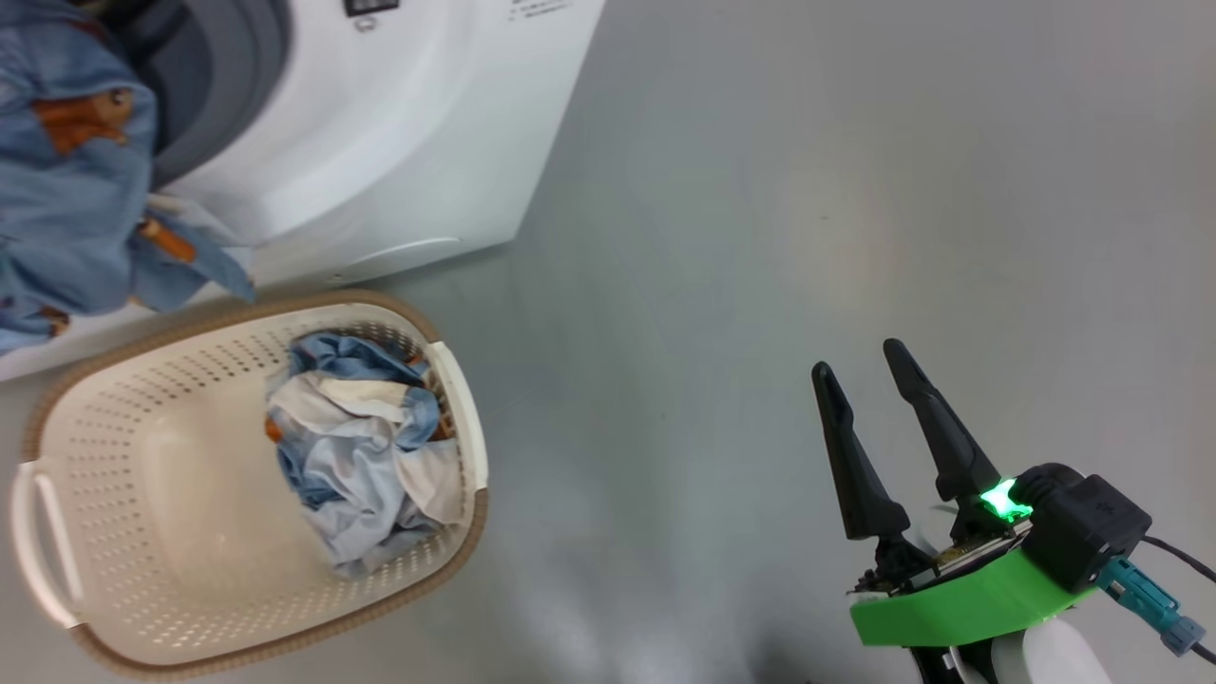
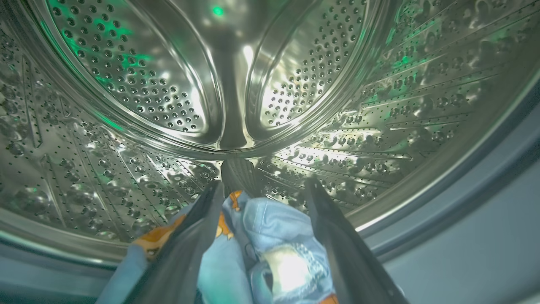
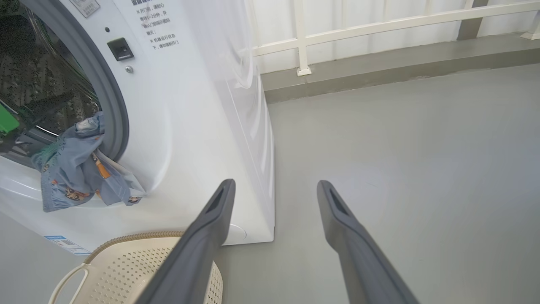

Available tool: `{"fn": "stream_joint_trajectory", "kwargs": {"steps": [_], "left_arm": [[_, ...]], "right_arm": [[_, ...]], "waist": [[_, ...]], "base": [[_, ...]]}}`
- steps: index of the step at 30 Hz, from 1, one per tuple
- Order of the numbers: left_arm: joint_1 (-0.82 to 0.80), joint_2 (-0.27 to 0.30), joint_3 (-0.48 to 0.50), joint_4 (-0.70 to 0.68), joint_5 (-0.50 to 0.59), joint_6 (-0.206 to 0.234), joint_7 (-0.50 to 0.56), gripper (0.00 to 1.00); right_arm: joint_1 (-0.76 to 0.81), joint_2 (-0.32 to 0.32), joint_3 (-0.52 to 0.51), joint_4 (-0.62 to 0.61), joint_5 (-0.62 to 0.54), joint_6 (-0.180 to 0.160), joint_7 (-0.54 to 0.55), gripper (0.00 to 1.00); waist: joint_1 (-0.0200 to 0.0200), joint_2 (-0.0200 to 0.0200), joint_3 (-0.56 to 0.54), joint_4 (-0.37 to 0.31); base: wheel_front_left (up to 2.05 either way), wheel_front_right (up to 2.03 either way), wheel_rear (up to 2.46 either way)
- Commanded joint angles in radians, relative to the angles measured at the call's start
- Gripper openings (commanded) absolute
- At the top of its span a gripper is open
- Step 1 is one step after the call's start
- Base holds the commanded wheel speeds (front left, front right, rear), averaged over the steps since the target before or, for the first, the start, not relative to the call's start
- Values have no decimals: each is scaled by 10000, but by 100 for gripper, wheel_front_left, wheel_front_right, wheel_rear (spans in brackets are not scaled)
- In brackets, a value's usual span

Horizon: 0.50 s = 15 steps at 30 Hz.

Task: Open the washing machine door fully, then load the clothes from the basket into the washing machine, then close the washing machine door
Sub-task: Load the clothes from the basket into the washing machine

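Observation:
My left gripper [image 2: 260, 191] is open inside the steel drum [image 2: 168, 84] of the washing machine [image 1: 399, 142]. A light blue garment with orange prints [image 2: 270, 245] lies loosely between its spread fingers. This garment [image 1: 66, 190] drapes over the grey gasket [image 3: 110, 93] and hangs down the white front [image 3: 71, 173]. More clothes [image 1: 361, 456] are heaped at the right end of the cream basket [image 1: 171, 475], which stands on the floor before the machine. My right gripper [image 1: 860, 361] hovers open and empty over the floor, right of the basket [image 3: 126, 270]. The washing machine door is out of view.
Grey floor [image 1: 807, 190] stretches to the right of the machine. In the right wrist view a white railing [image 3: 379, 23] on a low kerb runs behind the machine. A small blue label [image 3: 63, 244] sits low on the machine's front.

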<state>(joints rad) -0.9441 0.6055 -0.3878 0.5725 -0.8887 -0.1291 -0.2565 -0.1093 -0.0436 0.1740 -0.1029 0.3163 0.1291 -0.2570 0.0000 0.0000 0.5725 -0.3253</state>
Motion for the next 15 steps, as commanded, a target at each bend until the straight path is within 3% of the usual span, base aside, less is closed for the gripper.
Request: {"fn": "stream_joint_trajectory", "kwargs": {"steps": [1, 15], "left_arm": [[399, 485, 461, -437, 58, -15, -51, 100], [4521, -173, 2778, -3860, 1800, -15, -52, 100]], "right_arm": [[-132, -66, 145, -156, -42, 16, -48, 100], [-433, -66, -285, 118, -362, 16, -48, 100]], "waist": [[0, 0, -297, 297], [0, 0, -961, 1203]], "base": [[0, 0, 0], [0, 0, 0]]}}
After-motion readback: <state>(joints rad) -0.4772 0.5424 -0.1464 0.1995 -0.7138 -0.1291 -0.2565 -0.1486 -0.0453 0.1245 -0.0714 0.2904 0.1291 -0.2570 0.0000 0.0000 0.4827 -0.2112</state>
